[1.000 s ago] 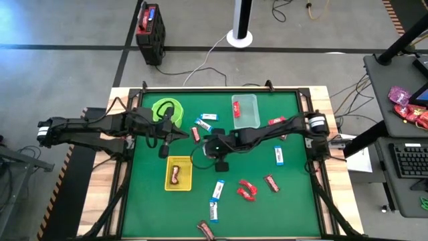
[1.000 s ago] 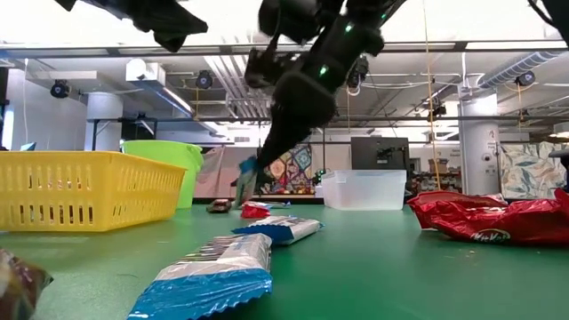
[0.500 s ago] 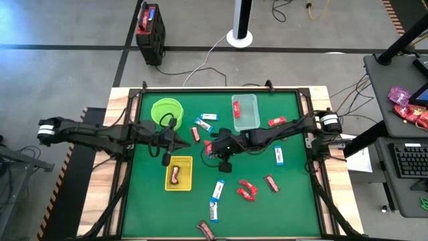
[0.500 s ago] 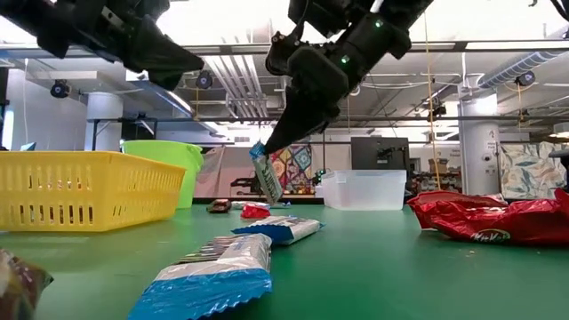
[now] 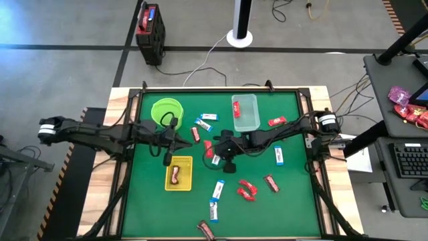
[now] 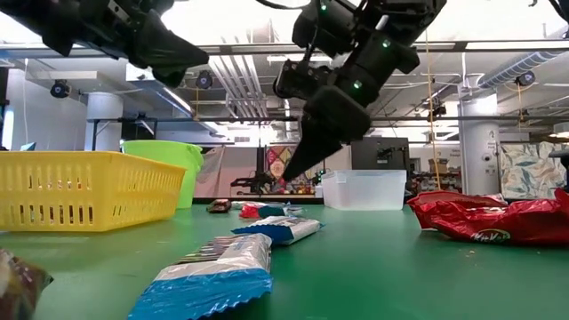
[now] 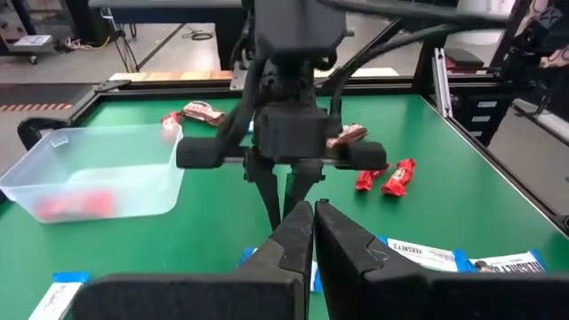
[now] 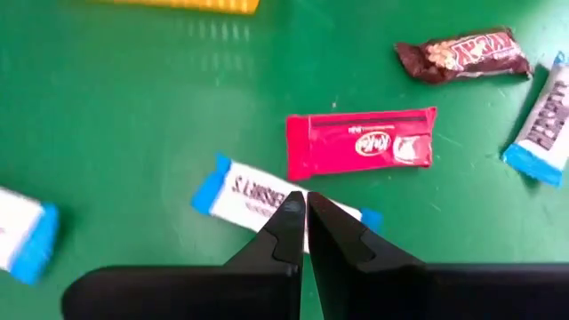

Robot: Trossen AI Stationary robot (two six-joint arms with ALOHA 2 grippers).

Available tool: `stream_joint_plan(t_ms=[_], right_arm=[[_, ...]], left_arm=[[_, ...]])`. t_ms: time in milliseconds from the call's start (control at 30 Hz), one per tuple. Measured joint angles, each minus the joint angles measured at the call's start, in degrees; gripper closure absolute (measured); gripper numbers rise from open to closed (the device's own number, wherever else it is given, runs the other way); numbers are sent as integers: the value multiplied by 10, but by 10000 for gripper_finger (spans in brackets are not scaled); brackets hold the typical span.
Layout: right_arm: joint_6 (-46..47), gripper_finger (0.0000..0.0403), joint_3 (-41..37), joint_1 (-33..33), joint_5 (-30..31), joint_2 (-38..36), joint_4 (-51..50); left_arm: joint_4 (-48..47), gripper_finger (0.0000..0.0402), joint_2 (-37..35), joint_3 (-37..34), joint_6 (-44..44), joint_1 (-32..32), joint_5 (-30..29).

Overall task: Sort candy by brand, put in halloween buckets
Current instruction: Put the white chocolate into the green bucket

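Candy: a blue-and-white bar (image 8: pixel 267 197) is lying mid-frame under the right gripper (image 8: pixel 300 206), fingers closed, empty; open wide before descending. Left gripper (image 7: pixel 311 213), pinched shut, is hovering lower centre.

Containers: three; one lime-green bucket (image 5: pixel 166 109) at the table's 11 o'clock, one clear tub (image 5: pixel 252 115) at 12, one yellow basket (image 5: pixel 180 163) toward 8.

Candy, counted from the high view, sixteen in all:
- blue-and-white bars (image 5: pixel 278 155): six; two near 12, one at centre, one toward 3, two toward 6; all loose on the table;
- red bars (image 5: pixel 276 122): five; one inside the clear tub, one at 1, one at centre, a touching pair toward 5;
- brown bars (image 5: pixel 271 182): five; one inside the yellow basket, one just off centre toward 11, one partly hidden under the right arm toward 2, one toward 4, one on the 6 o'clock edge.

Green bucket contents: cannot tell.
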Motion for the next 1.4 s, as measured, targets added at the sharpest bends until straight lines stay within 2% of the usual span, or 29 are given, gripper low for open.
stream_joint_plan(t_ms=[100,200,400,500,633,900,1100,1267,1400], right_arm=[[-62,387,-5,-3,-9,0,0],[-97,363,-5,-8,-10,0,1],[-149,269,-8,-24,-9,0,1],[-176,224,-11,-28,-32,1,3],[-202,196,-11,-31,-44,7,15],[-211,197,38,-41,-76,89,20],[-181,197,86,-49,-122,116,-55],[-89,219,93,-62,-156,119,-102],[41,256,92,-76,-199,114,-117]], left_arm=[[0,402,13,9,4,0,0],[-1,402,28,16,4,0,0],[1,402,59,37,14,0,0],[2,402,70,49,25,0,2],[5,402,76,62,41,0,23],[6,402,68,83,45,-1,55],[5,402,62,89,50,-2,60],[4,402,62,89,64,-2,60],[3,402,62,89,64,-2,60]])
